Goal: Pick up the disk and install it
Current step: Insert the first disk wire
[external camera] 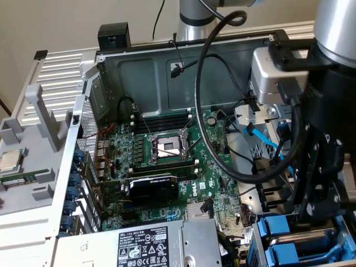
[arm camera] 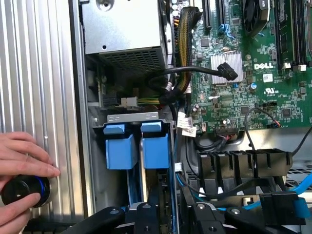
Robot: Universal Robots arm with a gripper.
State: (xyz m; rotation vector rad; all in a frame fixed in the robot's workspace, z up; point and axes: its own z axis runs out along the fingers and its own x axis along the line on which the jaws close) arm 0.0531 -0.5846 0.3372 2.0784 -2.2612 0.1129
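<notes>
Furthest to the exterior view's left of the motherboard (external camera: 214, 167), outside the case, a grey tray (external camera: 33, 192) carries the small processor chip (external camera: 10, 160), well apart from the work. The power-supply box (external camera: 150, 245) lies just beside the motherboard's near edge.

On the exterior view's right of the motherboard, the gripper (external camera: 318, 214) hangs over the drive bay (external camera: 261, 236), where two blue frames stand side by side. We take the frame in line with the gripper for the disk (arm camera: 155, 146). Its metal body is hidden, so we cannot say how deep it sits. Nor can we tell whether the gripper is spread or clamped on the frame, since the arm's own black parts cover the contact.

Beyond the bay, on the side away from the motherboard, a person's hand (arm camera: 22, 161) rests on a black knob (arm camera: 24, 191) on the ribbed panel (arm camera: 39, 73).

We judge three risks:
- A tilted frame could jam against the bay's rails, or against the neighbouring frame it nearly touches.
- Black cables (arm camera: 229, 183) and a blue cable (external camera: 261, 139) run between the bay and the motherboard, and any sideways drift could snag them.
- The hand is near the arm and could be struck.
</notes>
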